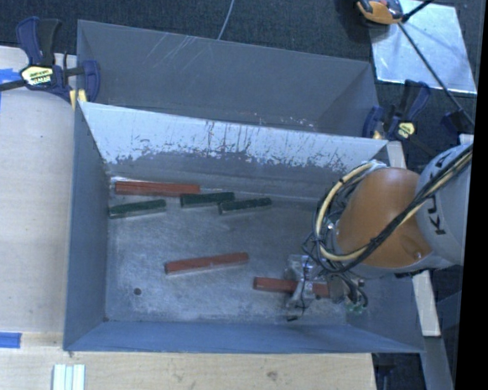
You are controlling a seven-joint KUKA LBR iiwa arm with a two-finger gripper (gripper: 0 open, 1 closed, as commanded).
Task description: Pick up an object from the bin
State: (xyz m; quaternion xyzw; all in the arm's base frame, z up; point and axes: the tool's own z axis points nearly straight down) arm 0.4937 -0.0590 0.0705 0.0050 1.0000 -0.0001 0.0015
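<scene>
Near the bin's (216, 335) front right corner, a red-brown stick (266, 283) is being overlapped by the gripper (300, 294) (how wide the claw stands cannot be told); a square, centred grip is being called for before lifting.

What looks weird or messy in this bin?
The bin's back wall is streaked with dark scratch marks, so it looks worn. The dark green sticks and the middle red-brown stick lie askew, but none looks broken. The gripper is over another red-brown stick.
</scene>
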